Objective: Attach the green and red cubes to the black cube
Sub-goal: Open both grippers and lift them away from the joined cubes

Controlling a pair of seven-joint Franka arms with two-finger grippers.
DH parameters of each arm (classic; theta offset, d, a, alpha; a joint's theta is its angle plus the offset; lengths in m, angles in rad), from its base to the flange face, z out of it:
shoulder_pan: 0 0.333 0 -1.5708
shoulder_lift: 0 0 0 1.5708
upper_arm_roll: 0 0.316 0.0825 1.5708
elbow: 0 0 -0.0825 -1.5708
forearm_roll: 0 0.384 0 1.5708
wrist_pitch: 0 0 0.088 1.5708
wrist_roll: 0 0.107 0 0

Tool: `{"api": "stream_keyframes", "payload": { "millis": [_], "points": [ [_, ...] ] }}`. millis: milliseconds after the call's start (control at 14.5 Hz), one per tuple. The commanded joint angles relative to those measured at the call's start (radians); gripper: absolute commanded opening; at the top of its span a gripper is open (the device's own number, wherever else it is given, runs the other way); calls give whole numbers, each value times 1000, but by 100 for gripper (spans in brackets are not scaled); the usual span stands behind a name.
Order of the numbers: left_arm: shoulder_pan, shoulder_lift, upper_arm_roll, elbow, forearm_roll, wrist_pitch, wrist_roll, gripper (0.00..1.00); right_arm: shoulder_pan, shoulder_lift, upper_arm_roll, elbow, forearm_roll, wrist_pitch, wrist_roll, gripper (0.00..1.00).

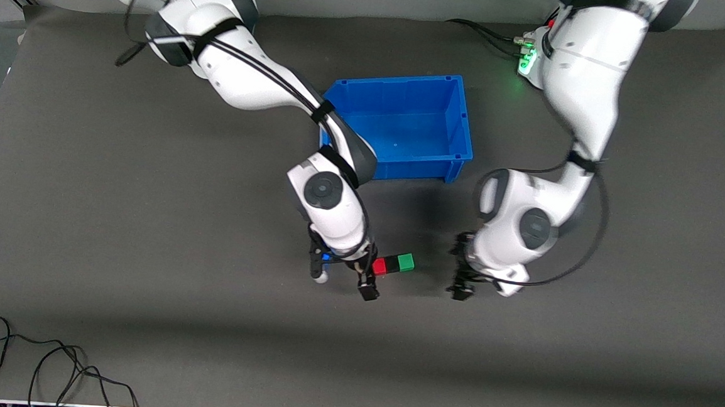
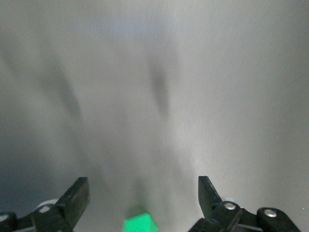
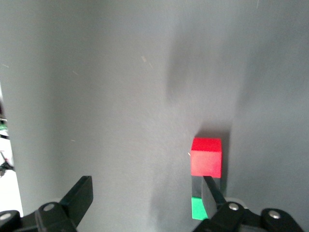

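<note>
Red cube (image 1: pixel 379 266), black cube (image 1: pixel 392 264) and green cube (image 1: pixel 405 262) lie touching in one row on the grey mat, with the black one in the middle. My right gripper (image 1: pixel 343 285) stands open beside the red end, one finger close to the row and nothing between its fingers. The right wrist view shows the red cube (image 3: pixel 206 157), black cube (image 3: pixel 196 185) and green cube (image 3: pixel 198 208) beside that gripper (image 3: pixel 146 188). My left gripper (image 1: pixel 460 289) is open a short way off the green end. In the left wrist view the green cube (image 2: pixel 140 224) sits low between the open gripper (image 2: pixel 142 189).
A blue bin (image 1: pixel 401 80) stands on the mat farther from the front camera than the cubes, between the two arms. A loose black cable (image 1: pixel 44 366) lies near the mat's front edge toward the right arm's end.
</note>
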Motion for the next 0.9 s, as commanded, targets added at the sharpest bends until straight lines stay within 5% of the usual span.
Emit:
{"api": "stream_keyframes", "payload": {
  "millis": [0, 207, 828],
  "points": [
    [120, -111, -8, -34, 23, -168, 287, 100, -29, -198, 3, -163, -17, -101, -163, 100],
    [231, -202, -6, -35, 101, -332, 519, 100, -53, -302, -11, -191, -4, -303, -372, 100],
    [343, -369, -2, 38, 199, -676, 1035, 100, -181, -658, -19, -440, -6, -426, -815, 100]
  ]
}}
